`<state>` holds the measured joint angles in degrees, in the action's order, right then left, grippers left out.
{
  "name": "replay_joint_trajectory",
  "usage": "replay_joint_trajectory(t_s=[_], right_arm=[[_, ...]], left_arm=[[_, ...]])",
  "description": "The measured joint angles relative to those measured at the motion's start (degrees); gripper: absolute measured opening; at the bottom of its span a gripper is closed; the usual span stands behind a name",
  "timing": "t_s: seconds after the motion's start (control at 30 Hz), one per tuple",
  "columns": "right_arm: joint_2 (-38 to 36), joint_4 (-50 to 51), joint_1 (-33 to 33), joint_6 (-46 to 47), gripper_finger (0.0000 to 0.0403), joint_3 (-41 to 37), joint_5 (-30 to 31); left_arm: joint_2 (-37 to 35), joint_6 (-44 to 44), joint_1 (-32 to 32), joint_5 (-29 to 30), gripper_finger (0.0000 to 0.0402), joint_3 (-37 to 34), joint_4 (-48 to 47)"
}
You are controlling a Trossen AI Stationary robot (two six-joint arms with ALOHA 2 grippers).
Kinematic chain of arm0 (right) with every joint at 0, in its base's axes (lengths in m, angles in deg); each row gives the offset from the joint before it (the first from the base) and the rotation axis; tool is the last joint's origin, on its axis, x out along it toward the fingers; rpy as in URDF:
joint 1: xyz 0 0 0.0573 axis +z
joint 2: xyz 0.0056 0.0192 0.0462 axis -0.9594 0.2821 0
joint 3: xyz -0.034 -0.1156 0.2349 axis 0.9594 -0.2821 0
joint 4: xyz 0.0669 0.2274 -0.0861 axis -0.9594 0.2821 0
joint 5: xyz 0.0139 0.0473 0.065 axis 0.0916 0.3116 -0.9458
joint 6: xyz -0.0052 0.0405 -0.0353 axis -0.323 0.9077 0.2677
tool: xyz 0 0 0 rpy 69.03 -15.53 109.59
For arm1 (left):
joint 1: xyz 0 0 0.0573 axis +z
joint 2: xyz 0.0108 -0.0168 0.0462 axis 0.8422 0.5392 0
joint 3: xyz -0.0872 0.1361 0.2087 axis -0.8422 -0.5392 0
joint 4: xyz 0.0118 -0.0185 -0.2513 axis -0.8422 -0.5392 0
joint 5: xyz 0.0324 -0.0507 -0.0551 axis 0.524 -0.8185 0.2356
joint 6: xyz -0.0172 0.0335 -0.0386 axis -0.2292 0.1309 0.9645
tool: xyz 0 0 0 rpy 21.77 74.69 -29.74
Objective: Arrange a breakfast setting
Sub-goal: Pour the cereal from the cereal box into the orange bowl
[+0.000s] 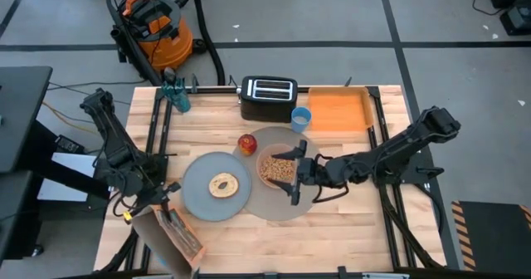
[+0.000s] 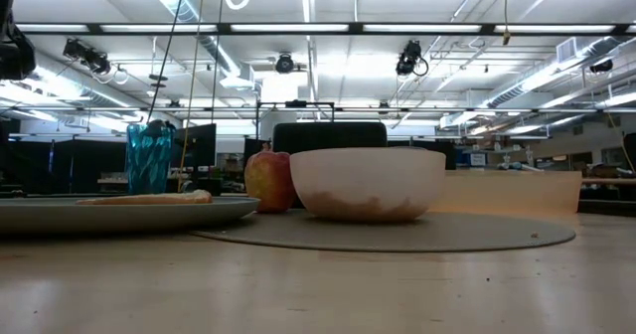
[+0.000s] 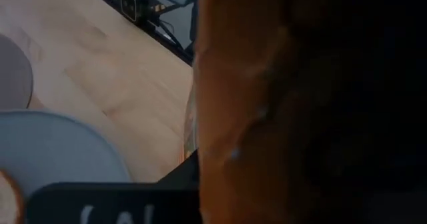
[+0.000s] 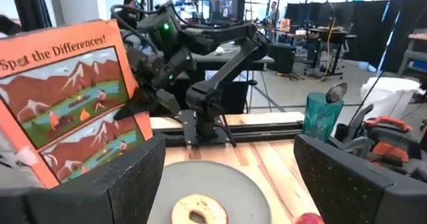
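The translucent bowl (image 1: 276, 169) with cereal sits on the large grey mat (image 1: 286, 203). My right gripper (image 1: 292, 175) hovers open over it, holding nothing. The grey-blue plate (image 1: 199, 198) to the left carries the bagel (image 1: 224, 184). The red apple (image 1: 247, 144) rests on the mat's edge. The small blue cup (image 1: 301, 118) stands near the toaster. The metal spoon (image 4: 335, 92) sticks up from a teal glass (image 4: 322, 117). My left gripper (image 1: 162, 200), at the near left corner, is shut on an orange cereal box (image 1: 176, 233). My left gripper has the cereal box by its narrow side edge (image 4: 135, 84), in the box's upper half, coming at it from the table's left. The box stands tilted, printed face toward the plate. My right finger hides its lower end, so I cannot tell whether it rests on the table.
A black toaster (image 1: 268, 96) and an orange tray (image 1: 338, 111) stand along the far edge. The teal glass (image 1: 177, 96) is at the far left. Bare wood lies along the near edge (image 1: 332, 242). An orange vacuum (image 1: 153, 26) sits on the floor beyond.
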<state>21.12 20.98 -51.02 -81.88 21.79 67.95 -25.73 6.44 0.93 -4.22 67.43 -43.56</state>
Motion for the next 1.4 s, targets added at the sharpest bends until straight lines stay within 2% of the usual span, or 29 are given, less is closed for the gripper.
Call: replay_joint_trajectory(t_s=[0.4,0.6,0.8,1.17,1.4], right_arm=[[0.4,0.4,-1.4,1.9,0.0339,0.0,-2.9],[0.4,0.5,-1.4,1.8,0.0339,0.0,-3.1],[0.4,0.5,-1.4,1.8,0.0339,0.0,-3.3],[0.4,0.5,-1.4,1.7,0.0339,0.0,-4.0],[0.4,0.6,-1.1,2.1,0.0339,-0.1,-5.1]], left_arm=[[0.0,4.5,-0.1,-0.1,0.0191,0.8,-0.3],[0.0,4.5,-0.1,-0.1,0.0236,3.2,-2.6],[0.0,4.7,-0.1,-3.0,0.0244,7.1,-5.5],[0.0,5.5,0.0,-3.0,0.0244,18.7,-14.5],[0.1,4.6,0.0,3.3,0.0245,17.7,-15.2]])
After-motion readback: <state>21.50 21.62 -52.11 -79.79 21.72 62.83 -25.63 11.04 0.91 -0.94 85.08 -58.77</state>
